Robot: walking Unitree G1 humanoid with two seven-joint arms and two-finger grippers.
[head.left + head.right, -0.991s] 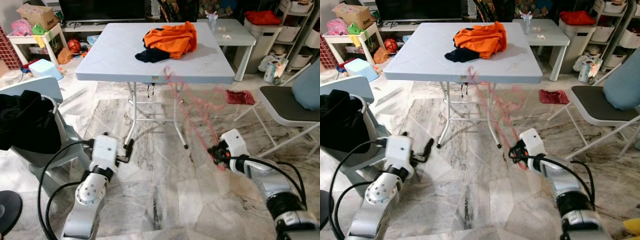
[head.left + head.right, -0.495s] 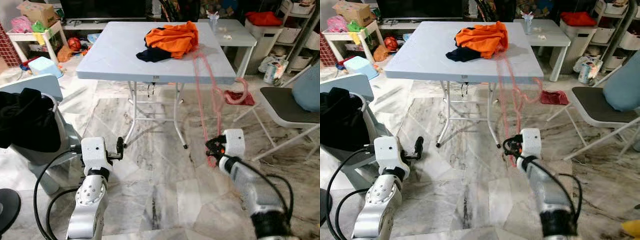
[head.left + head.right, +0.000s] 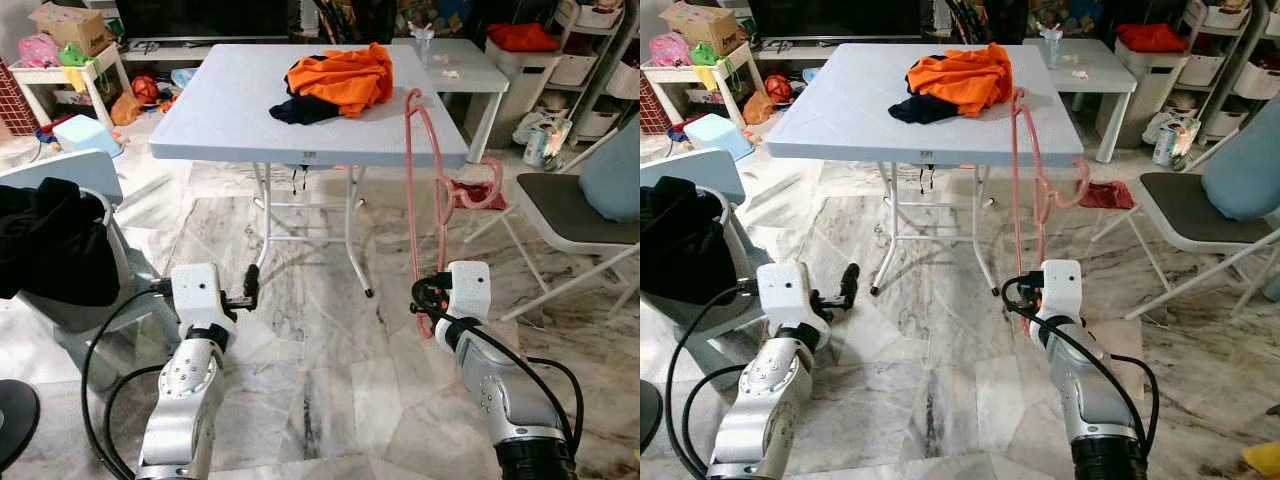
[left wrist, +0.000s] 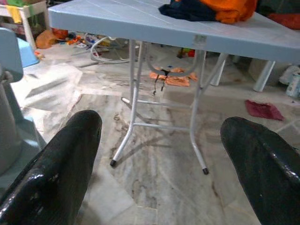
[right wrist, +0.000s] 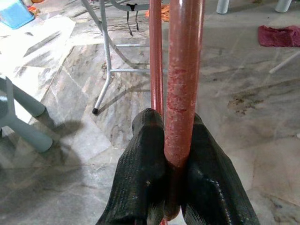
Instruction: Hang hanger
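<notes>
Your right pincer [image 5: 171, 164] is clamped on the pink hanger [image 3: 422, 190], which rises above it beside the desk [image 3: 240, 100]. Hanging remains undone. The left pincer [image 4: 164, 154] gapes empty.

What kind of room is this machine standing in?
Most likely a lived-in family living room. A folding table stands on marble floor tiles with an orange garment heaped on it, toys and boxes crowd the far wall, and the right gripper holds a pink hanger.
</notes>
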